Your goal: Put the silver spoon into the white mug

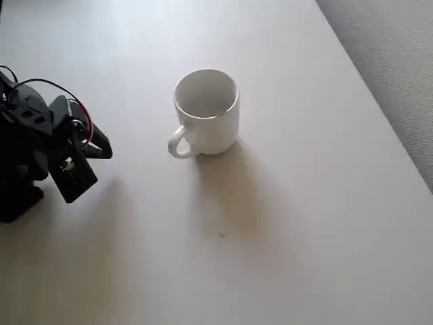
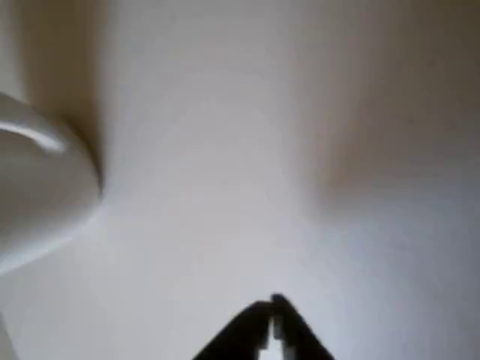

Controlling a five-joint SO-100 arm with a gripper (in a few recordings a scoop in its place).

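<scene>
The white mug (image 1: 206,112) stands upright near the middle of the table, its loop handle toward the lower left in the overhead view. What I can see of its inside is white. In the wrist view the mug (image 2: 37,187) is a blurred white shape at the left edge. My black gripper (image 1: 103,150) hovers to the left of the mug, pointing toward it and apart from it. In the wrist view the gripper (image 2: 274,304) has its fingertips together with nothing between them. The silver spoon is out of view.
The pale table (image 1: 304,237) spreads wide below and to the right of the mug. Its right edge runs diagonally, with grey floor (image 1: 399,54) beyond. Red and black wires (image 1: 51,84) loop over the arm at the left.
</scene>
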